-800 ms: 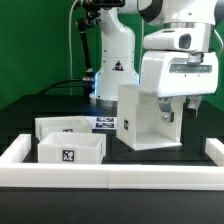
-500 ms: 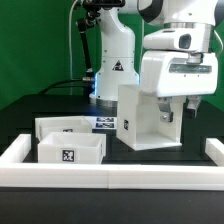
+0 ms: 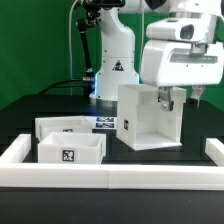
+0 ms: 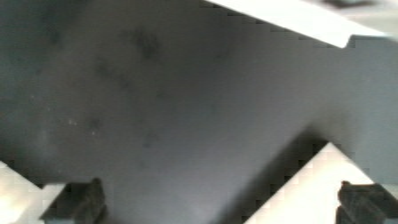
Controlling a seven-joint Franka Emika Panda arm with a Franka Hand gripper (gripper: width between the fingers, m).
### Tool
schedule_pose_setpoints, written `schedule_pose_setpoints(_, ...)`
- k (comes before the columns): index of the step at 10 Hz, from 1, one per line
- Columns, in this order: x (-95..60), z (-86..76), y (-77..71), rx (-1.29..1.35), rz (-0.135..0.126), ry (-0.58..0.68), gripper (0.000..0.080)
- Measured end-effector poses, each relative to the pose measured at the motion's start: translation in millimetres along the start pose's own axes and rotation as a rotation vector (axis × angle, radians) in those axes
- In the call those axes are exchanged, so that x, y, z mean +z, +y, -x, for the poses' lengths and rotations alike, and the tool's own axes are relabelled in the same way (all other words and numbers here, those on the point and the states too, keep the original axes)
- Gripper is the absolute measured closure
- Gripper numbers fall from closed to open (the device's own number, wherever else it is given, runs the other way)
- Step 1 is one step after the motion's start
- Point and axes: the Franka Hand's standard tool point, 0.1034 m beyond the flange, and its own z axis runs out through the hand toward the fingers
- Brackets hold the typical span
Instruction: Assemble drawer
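The drawer's tall white housing (image 3: 148,118) stands upright right of centre, its open side facing the exterior camera. Two small white trays lie to its left, one nearer (image 3: 70,152) with a tag on its front and one behind it (image 3: 68,127). My gripper (image 3: 180,98) hangs at the housing's top right edge, touching nothing. In the wrist view the gripper (image 4: 217,205) is open, with both dark fingertips (image 4: 75,200) far apart. The dark floor and white housing edges (image 4: 294,22) lie below them, and nothing sits between the fingers.
A long low white border wall (image 3: 110,176) runs along the front and up both sides. The marker board (image 3: 104,123) lies between the far tray and the housing. The robot's white base (image 3: 112,60) stands behind, on a dark table before a green backdrop.
The gripper has barely moved, staying at the housing's top right edge. The housing and trays have not moved.
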Motion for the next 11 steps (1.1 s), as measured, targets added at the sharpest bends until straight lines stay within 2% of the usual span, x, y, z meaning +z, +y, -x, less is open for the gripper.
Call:
schedule_pose_setpoints(4,-40.0,11.6,-11.1,0.005,0.004,-0.023,0.0150)
schedule_pose_setpoints(5,-44.8,10.5,-12.1,0.006,0.007,-0.019,0.0150)
schedule_pose_setpoints(9,-41.4,11.9,-12.3,0.009,0.004,-0.024,0.0150)
schedule_pose_setpoints(11,-46.1,27.0,-26.9,0.113,-0.001,-0.042,0.0150)
